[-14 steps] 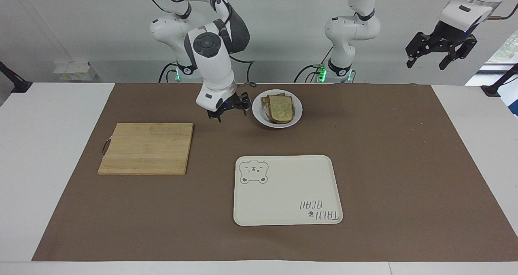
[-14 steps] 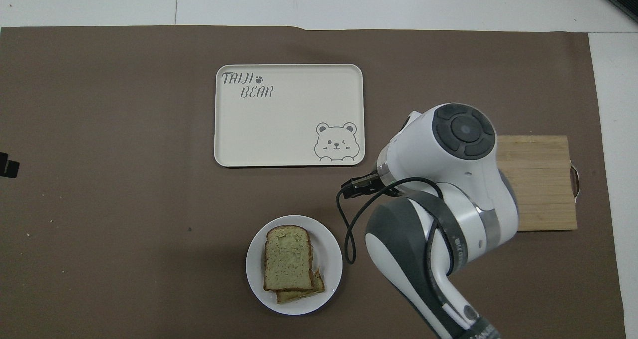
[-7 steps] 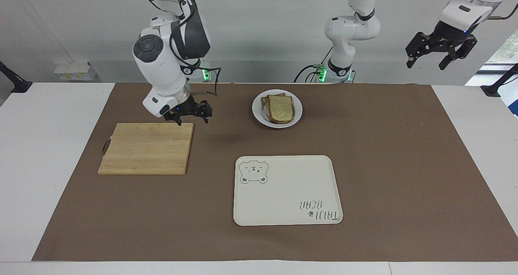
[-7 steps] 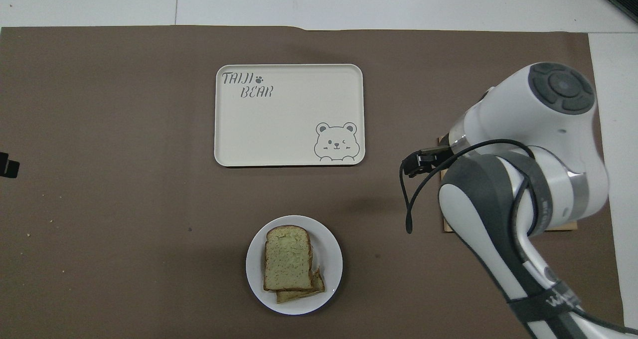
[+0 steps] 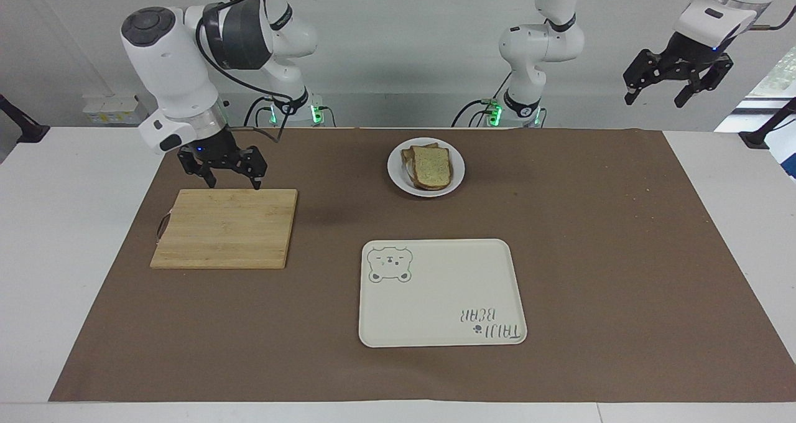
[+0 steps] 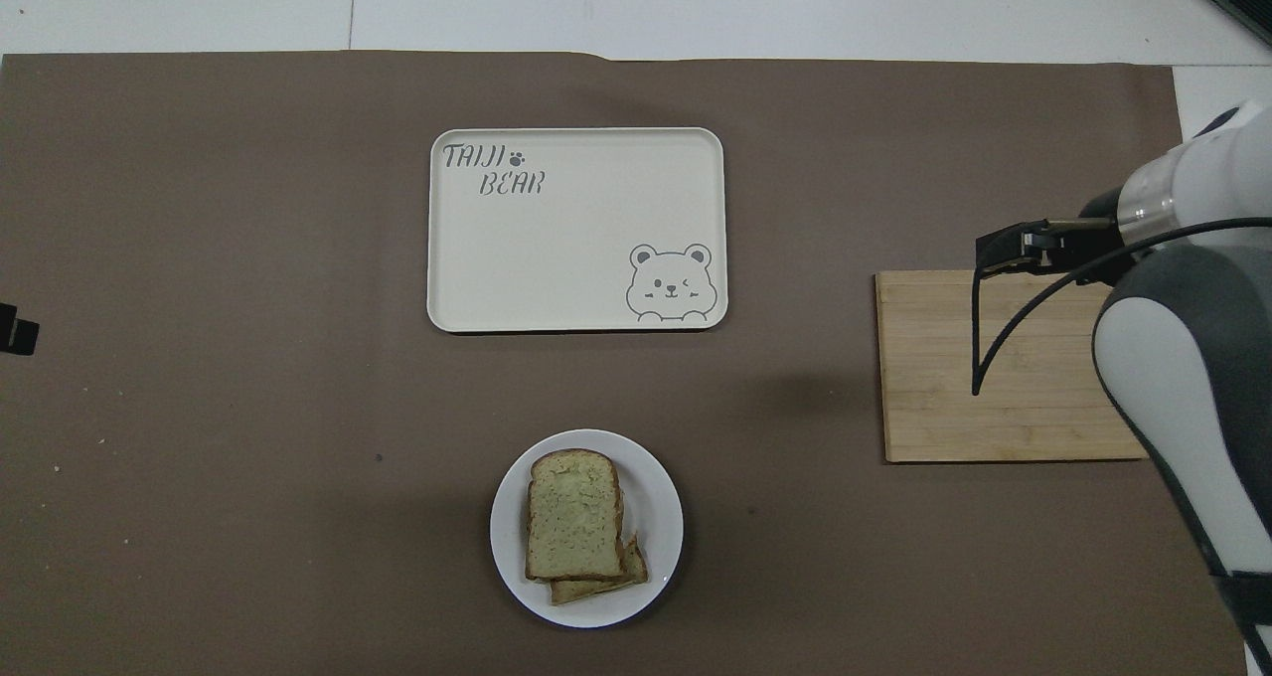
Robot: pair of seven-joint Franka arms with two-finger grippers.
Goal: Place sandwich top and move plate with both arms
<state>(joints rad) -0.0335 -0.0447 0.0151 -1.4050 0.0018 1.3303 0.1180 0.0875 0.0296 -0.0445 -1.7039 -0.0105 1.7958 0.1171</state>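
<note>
- Facing view: the right gripper point(image 5: 230, 175) hangs in the air over the edge of a wooden cutting board point(image 5: 226, 227) that lies closest to the robots, at the right arm's end of the table. Its two black fingers are spread apart, and nothing is between them or touching them.
- Overhead view: only the tip of that same gripper point(image 6: 1014, 246) shows, over the cutting board point(image 6: 1004, 398), with its white and grey arm filling the corner.
- The left gripper point(image 5: 678, 82) waits high in the air at the left arm's end of the table, fingers apart and holding nothing.
- The sandwich top point(image 5: 431, 166), a speckled bread slice with brown crust, lies on another slice on the plate point(image 5: 394, 174), which sits on the brown mat close to the robots.
- A cream tray point(image 5: 441, 292) with a bear drawing lies farther from the robots than the plate, bare.
</note>
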